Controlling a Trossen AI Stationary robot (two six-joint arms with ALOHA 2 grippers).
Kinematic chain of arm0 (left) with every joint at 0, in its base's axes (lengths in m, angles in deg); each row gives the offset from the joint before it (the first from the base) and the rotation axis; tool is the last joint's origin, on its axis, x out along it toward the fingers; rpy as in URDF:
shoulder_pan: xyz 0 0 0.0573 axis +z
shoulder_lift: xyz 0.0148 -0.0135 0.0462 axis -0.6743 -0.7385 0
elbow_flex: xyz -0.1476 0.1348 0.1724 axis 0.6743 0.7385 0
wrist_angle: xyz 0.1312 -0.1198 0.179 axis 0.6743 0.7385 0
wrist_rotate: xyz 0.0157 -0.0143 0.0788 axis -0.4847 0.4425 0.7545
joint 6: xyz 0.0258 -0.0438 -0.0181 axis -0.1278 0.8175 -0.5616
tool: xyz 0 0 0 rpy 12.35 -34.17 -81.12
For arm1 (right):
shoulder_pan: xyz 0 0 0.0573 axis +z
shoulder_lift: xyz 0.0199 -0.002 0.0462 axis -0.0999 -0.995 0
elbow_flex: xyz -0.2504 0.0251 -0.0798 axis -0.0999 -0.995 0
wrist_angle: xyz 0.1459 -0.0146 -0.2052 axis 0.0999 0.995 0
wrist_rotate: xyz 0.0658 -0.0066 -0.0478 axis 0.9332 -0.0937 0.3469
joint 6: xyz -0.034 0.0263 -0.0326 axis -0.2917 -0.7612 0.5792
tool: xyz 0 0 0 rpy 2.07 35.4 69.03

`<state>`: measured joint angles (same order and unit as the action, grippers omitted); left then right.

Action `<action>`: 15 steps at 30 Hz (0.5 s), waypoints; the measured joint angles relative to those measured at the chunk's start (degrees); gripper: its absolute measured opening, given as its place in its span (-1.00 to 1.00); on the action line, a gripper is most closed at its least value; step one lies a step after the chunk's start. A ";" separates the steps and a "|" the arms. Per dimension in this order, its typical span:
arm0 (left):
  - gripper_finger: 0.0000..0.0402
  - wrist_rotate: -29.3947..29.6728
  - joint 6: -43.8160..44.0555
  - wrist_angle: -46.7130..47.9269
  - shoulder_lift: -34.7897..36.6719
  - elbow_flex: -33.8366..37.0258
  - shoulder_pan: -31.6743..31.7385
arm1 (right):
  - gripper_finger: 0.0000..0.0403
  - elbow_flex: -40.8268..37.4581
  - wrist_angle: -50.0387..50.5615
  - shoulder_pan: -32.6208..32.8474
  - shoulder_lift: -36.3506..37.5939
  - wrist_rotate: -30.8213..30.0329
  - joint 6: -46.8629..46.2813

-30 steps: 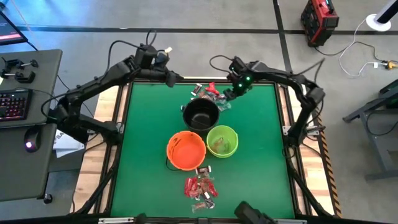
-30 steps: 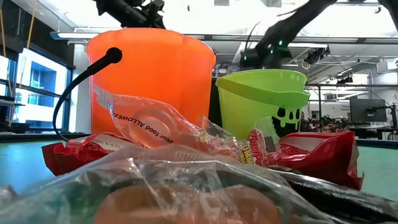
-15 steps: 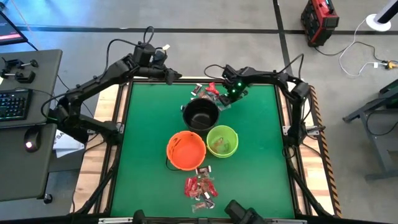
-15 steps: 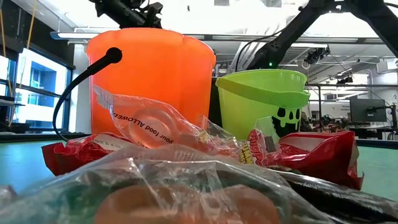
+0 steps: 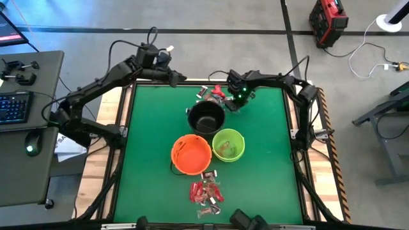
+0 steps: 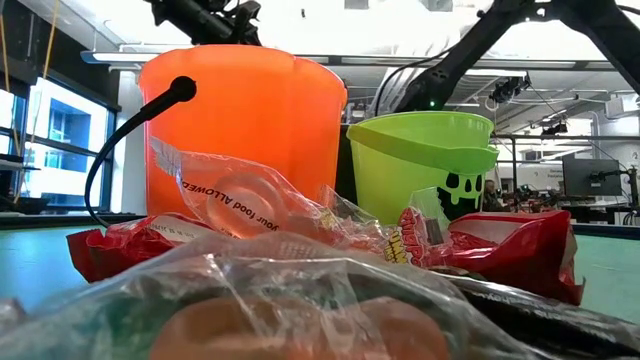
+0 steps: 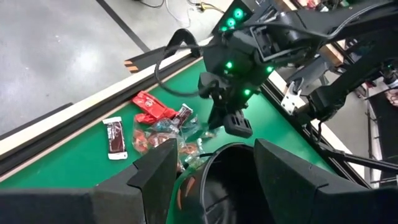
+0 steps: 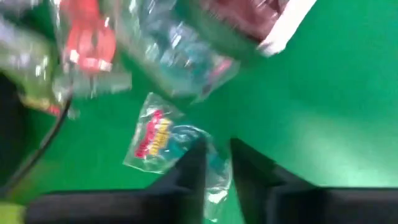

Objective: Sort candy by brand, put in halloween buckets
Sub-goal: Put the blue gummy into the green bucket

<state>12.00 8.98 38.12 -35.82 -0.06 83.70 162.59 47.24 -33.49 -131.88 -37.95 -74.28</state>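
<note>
Three buckets in high view; right pincer point(image 8: 216, 163) nearly closed over clear candy wrapper point(image 8: 163, 140); left pincer point(image 7: 211, 168) open.

We see a robotics lab: concrete floor point(image 5: 192, 16), a keyboard point(image 5: 13, 107) at a side desk, monitors point(image 6: 585, 177) behind.

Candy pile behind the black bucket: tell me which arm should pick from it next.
Right. The right gripper hangs directly over that candy pile, a clear-wrapped piece just ahead of its fingers. The left gripper sits off at the table's far edge.
</note>
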 joint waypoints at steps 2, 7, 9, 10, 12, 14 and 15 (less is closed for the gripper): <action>0.00 0.02 -0.01 -0.07 0.45 0.00 0.00 | -0.94 -0.02 1.44 0.10 0.55 -0.22 2.11; 0.00 0.44 -0.04 -0.18 1.91 0.00 0.00 | -0.96 -0.04 3.85 -0.16 5.98 -2.64 4.56; 0.00 1.41 -0.06 -0.18 2.47 0.00 0.01 | -0.99 -0.04 3.95 -0.20 9.20 -3.18 4.72; 0.00 1.86 -0.07 -0.18 2.68 0.00 0.02 | -0.98 -0.04 3.96 -0.18 11.05 -2.95 4.72; 0.00 2.96 -0.07 -0.20 2.84 0.00 0.02 | -0.98 -0.04 3.88 0.23 15.02 -0.48 4.72; 0.00 3.87 0.00 -0.18 2.84 0.00 0.02 | -0.99 -0.04 3.95 1.31 18.87 4.12 5.65; 0.00 4.05 0.02 -0.18 2.82 0.00 0.02 | -0.99 -0.04 4.09 2.13 20.65 7.21 6.53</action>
<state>16.04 9.00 37.94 -33.00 -0.06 83.72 162.55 51.34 -31.36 -111.23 -30.74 -67.75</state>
